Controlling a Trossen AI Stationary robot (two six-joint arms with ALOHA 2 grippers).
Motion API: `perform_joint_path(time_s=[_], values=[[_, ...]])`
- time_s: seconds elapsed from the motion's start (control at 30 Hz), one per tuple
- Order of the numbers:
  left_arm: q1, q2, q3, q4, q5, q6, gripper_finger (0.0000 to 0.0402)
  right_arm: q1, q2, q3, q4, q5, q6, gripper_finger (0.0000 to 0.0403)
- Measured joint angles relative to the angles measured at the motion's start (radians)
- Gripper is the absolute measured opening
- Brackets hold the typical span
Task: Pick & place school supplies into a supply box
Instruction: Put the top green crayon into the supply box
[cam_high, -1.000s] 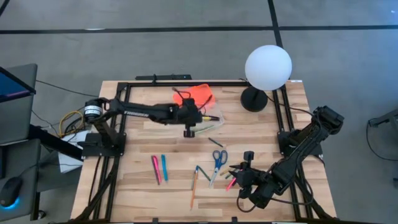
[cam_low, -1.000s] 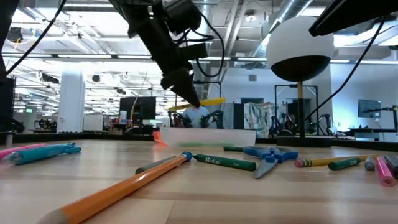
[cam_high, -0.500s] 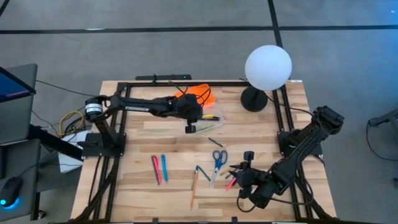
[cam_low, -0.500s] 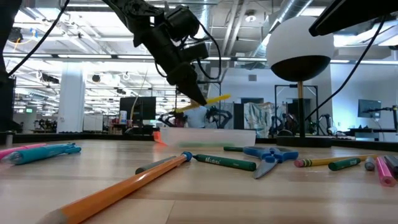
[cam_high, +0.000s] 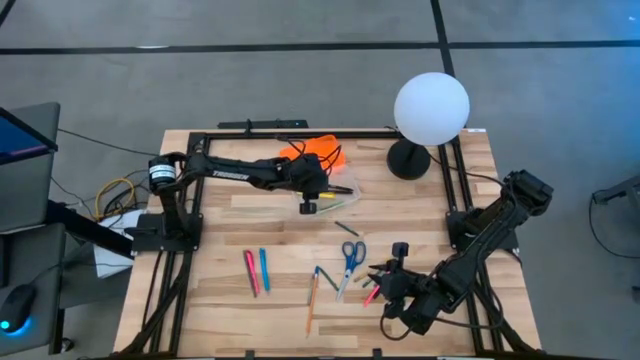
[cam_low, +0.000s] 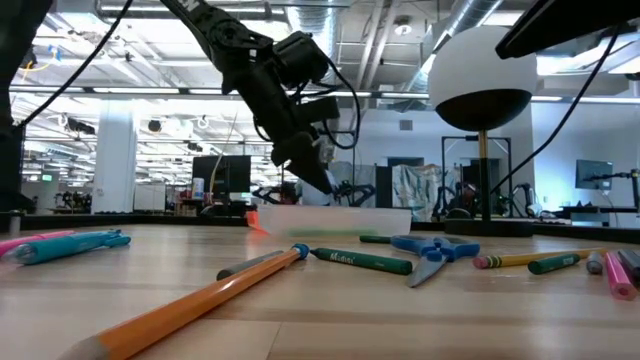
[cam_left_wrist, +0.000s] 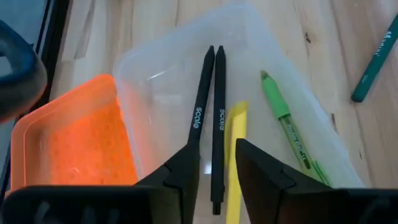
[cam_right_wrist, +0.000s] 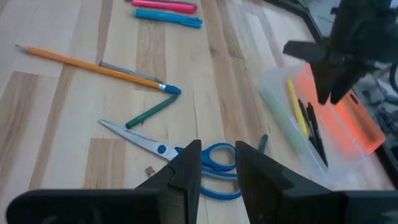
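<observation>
- Overhead, we see a pale wooden plank counter with a black metal frame along its edges; the grain runs in long strips.
- Left claw: two dark, matte, wedge-shaped fingers, apart with a narrow gap and holding nothing; it hangs just above the supply box.
- The supply box is a shallow rectangular tray of clear, glossy plastic with rounded corners, lying near the counter's far edge; its bright orange lid lies open beside it, translucent and finely textured.
- Inside the box we count two slim black pens side by side, a flat yellow marker touching them, and a green pen with a ribbed grip.
- A dark green marker lies on the bare wood just outside the box.
- Right claw: dark fingers slightly apart, empty, held well above the near right part of the counter, to the right of the blue-handled scissors, whose steel blades are shut.
- Loose on the wood, well apart from the box: a long orange pencil, a grey pencil beside it, a short green crayon, and a pink pen and a blue pen lying parallel.
- A smooth white globe lamp on a round black base stands at the far right corner.
</observation>
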Motion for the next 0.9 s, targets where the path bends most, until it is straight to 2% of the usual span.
perform_joint_path(time_s=[0.23,0.37,0.53,0.63,0.73,0.9], values=[[-0.038,-0.075,0.001,-0.065,0.008,0.026,0.0112,-0.044,0.008,-0.001,-0.059,-0.059,0.13,0.0092],[-0.081,-0.145,0.002,-0.189,0.009,0.031,0.0112,-0.076,0.043,-0.03,-0.068,-0.081,0.126,0.0092],[-0.135,-0.224,-0.013,-0.362,0.104,0.002,0.0112,-0.15,0.087,-0.076,-0.071,-0.098,0.105,0.0092],[-0.177,-0.278,-0.08,-0.363,0.14,-0.01,0.0112,-0.202,0.11,-0.081,-0.064,-0.085,0.086,0.0092],[-0.221,-0.336,-0.174,-0.305,0.164,-0.009,0.0112,-0.261,0.128,-0.082,0.006,-0.087,-0.001,0.0092],[-0.288,-0.461,-0.37,-0.165,0.226,-0.008,0.0112,-0.366,0.127,-0.081,0.145,-0.167,-0.141,0.0092]])
